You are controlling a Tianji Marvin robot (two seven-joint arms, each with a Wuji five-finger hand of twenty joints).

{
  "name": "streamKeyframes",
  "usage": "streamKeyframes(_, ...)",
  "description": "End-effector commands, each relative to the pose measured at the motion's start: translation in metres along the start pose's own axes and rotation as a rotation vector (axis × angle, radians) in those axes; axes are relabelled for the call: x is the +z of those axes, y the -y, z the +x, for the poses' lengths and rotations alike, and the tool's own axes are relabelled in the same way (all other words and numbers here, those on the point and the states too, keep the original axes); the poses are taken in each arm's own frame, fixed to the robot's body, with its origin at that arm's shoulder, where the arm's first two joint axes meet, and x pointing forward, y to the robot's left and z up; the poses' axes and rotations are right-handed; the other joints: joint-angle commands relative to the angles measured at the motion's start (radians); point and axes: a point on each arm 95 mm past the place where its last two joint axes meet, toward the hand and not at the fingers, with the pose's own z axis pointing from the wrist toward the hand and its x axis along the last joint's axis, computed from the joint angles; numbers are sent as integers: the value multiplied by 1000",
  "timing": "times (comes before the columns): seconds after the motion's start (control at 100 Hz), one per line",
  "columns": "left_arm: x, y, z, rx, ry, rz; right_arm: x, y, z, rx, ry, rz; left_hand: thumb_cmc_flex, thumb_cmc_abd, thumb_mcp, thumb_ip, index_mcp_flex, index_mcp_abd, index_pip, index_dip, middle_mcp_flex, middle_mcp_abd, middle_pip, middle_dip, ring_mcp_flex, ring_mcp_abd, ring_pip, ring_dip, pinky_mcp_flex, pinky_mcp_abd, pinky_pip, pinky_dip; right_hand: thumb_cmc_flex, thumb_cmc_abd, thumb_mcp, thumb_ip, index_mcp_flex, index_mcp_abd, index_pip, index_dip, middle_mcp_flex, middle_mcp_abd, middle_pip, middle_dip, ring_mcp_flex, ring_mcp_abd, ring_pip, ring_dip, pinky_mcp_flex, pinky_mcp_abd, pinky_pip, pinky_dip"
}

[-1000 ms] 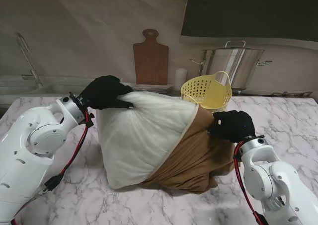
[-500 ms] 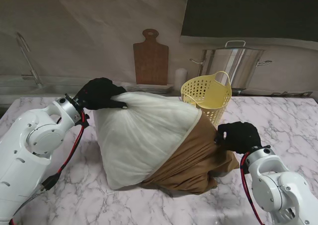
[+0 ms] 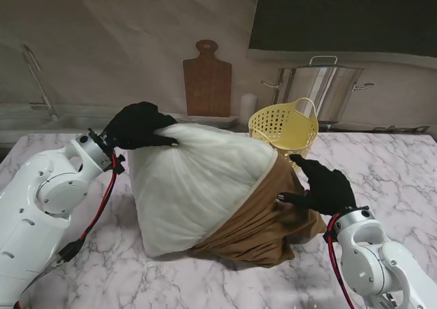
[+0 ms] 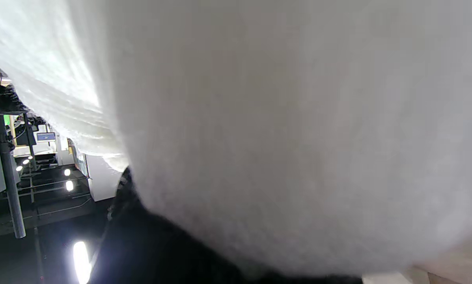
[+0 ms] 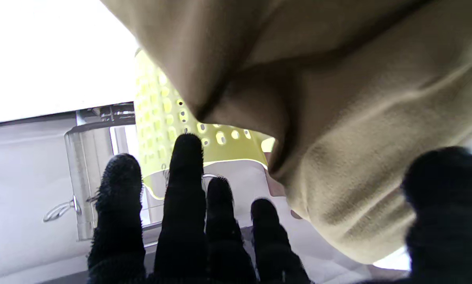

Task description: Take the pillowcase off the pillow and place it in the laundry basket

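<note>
The pillowcase (image 3: 263, 217) is roughly half off the pillow (image 3: 194, 186) mid-worktop, bunched over its right end beside the laundry basket (image 3: 285, 128). The left hand (image 3: 140, 125) clamps the pillow's far-left corner. The right hand (image 3: 326, 186) has its fingers (image 5: 186, 185) spread against the cloth, gripping nothing; final stripping and basketing remain.

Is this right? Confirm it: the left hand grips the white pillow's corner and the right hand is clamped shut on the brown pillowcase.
One error. The right hand is open, its fingers spread beside the brown pillowcase, as the right wrist view shows. The left hand does grip the white pillow's corner.
</note>
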Motion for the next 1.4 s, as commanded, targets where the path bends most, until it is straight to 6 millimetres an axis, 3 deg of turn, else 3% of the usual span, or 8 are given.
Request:
streamKeyframes(0.0,2,7,5,2,-18,24,0,-5,3,14,-2,-17,136,85,98,67,-13,-104,38,30,-19,-60,35,4,-8,-40,5,-3,-14,-24,738,-5,-94,-40,33,-25,-83,59,-83,-24,-86,39,-52,-80,-58,35,-85,-47,-47,47,-65,22)
streamKeyframes(0.29,1,11,8,9,-35,50,6,1,12,-7,33,134,137,85,98,67,-14,-103,38,30,-20,-58,36,3,-9,-40,5,-4,-15,-24,738,-4,-213,-97,149,-72,150,-48,176,119,-154,40,-91,-119,-167,46,-181,-80,-156,93,-207,40)
streamKeyframes(0.42,2,10,8,5,-38,46,12,11,19,62,24,138,137,85,98,67,-14,-102,39,30,-20,-59,36,2,-9,-40,5,-4,-15,-24,738,-4,351,102,-306,19,425,-267,409,219,-52,-2,-44,-75,-146,46,-174,-78,-170,99,-224,48)
streamKeyframes(0.5,2,8,7,2,-31,35,13,14,21,76,21,121,138,84,98,67,-14,-102,38,29,-20,-59,36,1,-8,-38,5,-5,-17,-22,737,-4,670,238,-573,45,510,-356,749,-2,58,-47,3,-45,-118,31,-161,-77,-167,94,-228,47)
streamKeyframes(0.58,1,4,2,0,-11,17,13,15,21,71,13,95,139,84,98,67,-13,-101,38,28,-19,-59,36,1,-8,-40,5,-5,-15,-22,738,-4,739,255,-529,61,653,-256,793,109,149,-69,66,26,-78,21,-131,-64,-156,95,-225,43)
streamKeyframes(0.63,0,0,-2,-3,7,0,11,16,20,61,8,83,139,83,98,67,-13,-100,38,28,-19,-59,36,0,-8,-39,4,-6,-15,-21,738,-4,547,145,-52,-39,676,-171,816,183,183,-72,102,76,-57,14,-112,-55,-146,94,-214,37)
streamKeyframes(0.7,0,-8,-11,-8,42,-32,7,17,18,51,9,74,138,82,98,67,-13,-100,38,28,-18,-59,35,0,-9,-38,3,-7,-16,-21,737,-4,487,67,153,-61,700,-117,851,211,191,-76,128,109,-48,8,-98,-50,-138,87,-202,35)
streamKeyframes(1.39,-20,-75,-76,-70,309,-308,-35,30,10,-30,-21,213,143,74,99,69,-6,-92,36,19,-11,-53,26,-3,-7,-25,-2,-11,-20,-8,742,-3,481,5,251,-60,724,-84,867,208,191,-95,140,148,-52,-4,-77,-43,-133,65,-183,24)
